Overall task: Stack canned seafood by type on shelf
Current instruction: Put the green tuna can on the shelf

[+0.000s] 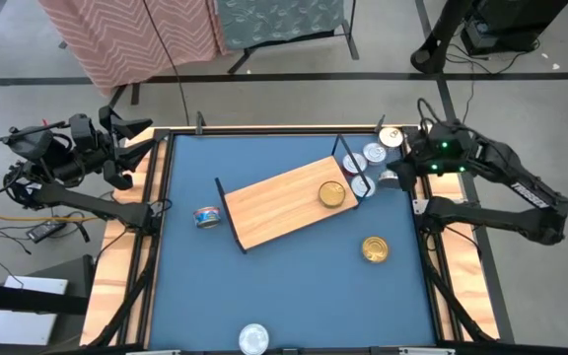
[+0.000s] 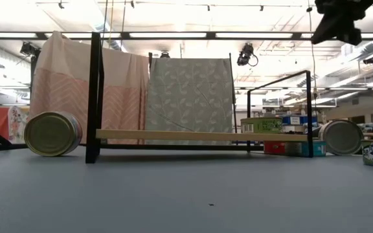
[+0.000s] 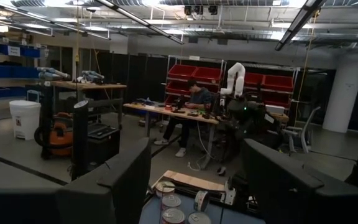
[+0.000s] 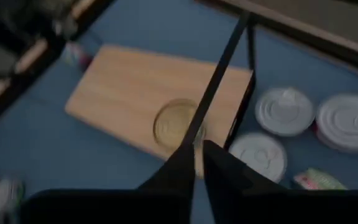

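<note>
High view, left to right: the left gripper [image 1: 136, 150] waits over the desk's [image 1: 284, 286] left wooden rim at the far corner, its fingers [image 3: 114, 186] spread apart and empty, as the left wrist view shows. On the blue surface, a blue-label can [image 1: 206, 216] lies on its side just left of the shelf [image 1: 274, 205], near its black end frame. The shelf sits tilted across the middle of the desk, its right end farther back. A gold can [image 1: 332, 194] lies flat on the board near that right end. At the near edge, a silver can [image 1: 252, 338] sits alone, well apart from the rest. Right of the shelf and nearer, another gold can [image 1: 375, 249] rests on the blue surface. Beyond the shelf's right frame, a cluster of silver cans [image 1: 374, 156] sits close together toward the far right corner, with one more can [image 1: 390, 137] at the rim. The right gripper [image 1: 402, 170] hangs above this cluster, just right of the shelf's end frame. In the right wrist view its fingers [image 4: 185, 167] stand nearly together with only a thin gap, nothing between them, above the shelf's wire frame and the gold can on the board.
</note>
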